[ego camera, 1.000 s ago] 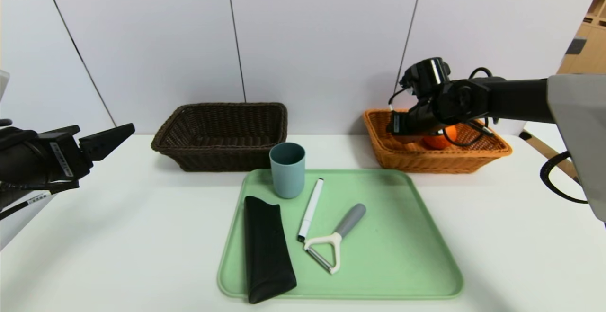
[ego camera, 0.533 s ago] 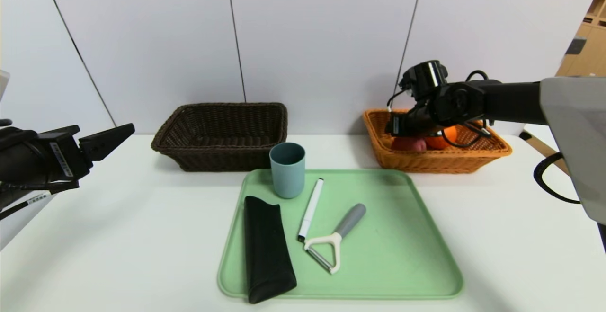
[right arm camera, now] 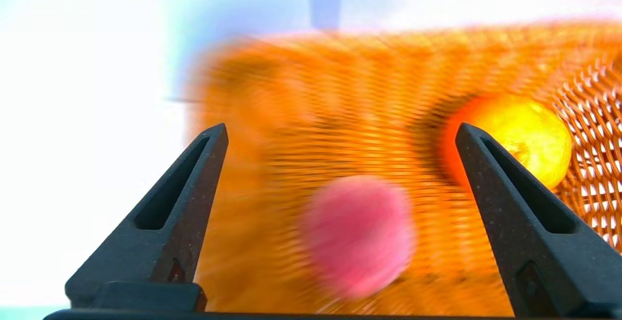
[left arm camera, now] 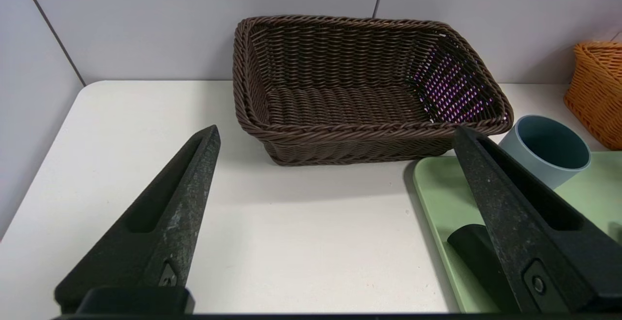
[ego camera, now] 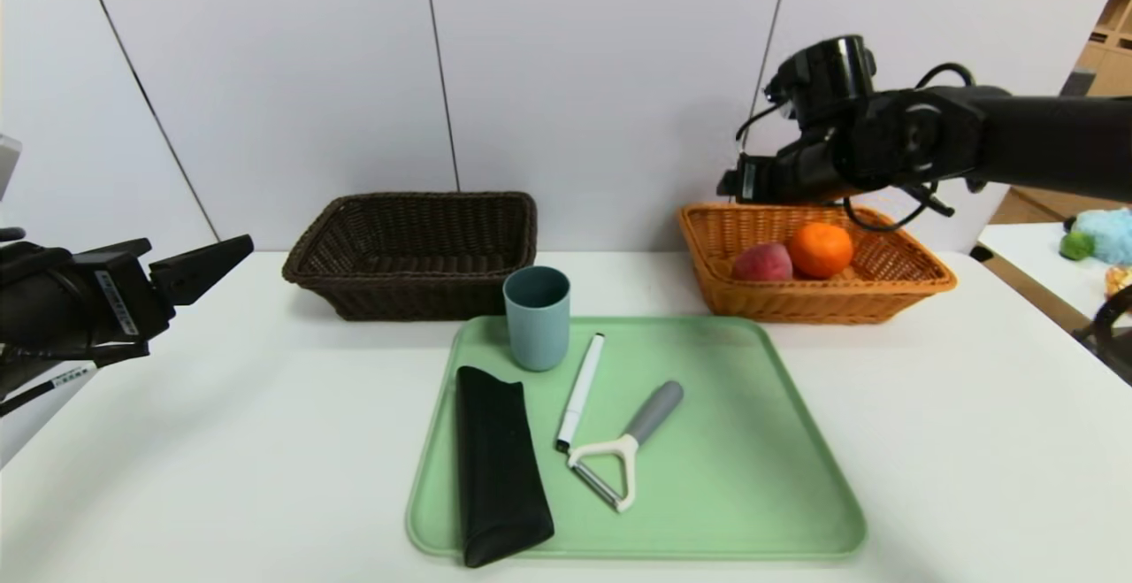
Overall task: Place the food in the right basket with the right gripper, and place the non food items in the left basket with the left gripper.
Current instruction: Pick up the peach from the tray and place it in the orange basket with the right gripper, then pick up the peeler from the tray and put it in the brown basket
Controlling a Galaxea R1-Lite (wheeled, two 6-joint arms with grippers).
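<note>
head view: both fruits lie in the orange-tan basket

the peach (ego camera: 761, 262) and the orange (ego camera: 821, 249) sit side by side, not touching, inside the right basket (ego camera: 920, 280). the right gripper (right arm camera: 340, 133) hangs above them, fingers spread wide, holding nothing. the left gripper (left arm camera: 335, 133) hovers at the table's left edge, also spread and bare. on the green tray (ego camera: 752, 477) rest the cup (ego camera: 537, 318), marker (ego camera: 580, 391), peeler (ego camera: 626, 446) and black pouch (ego camera: 497, 464). the left basket (ego camera: 416, 251) holds nothing.

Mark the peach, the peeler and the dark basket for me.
peach (ego camera: 761, 262), head view, middle of its pink skin.
peeler (ego camera: 653, 413), head view, on its grey handle.
dark basket (left arm camera: 369, 130), left wrist view, near rim.
</note>
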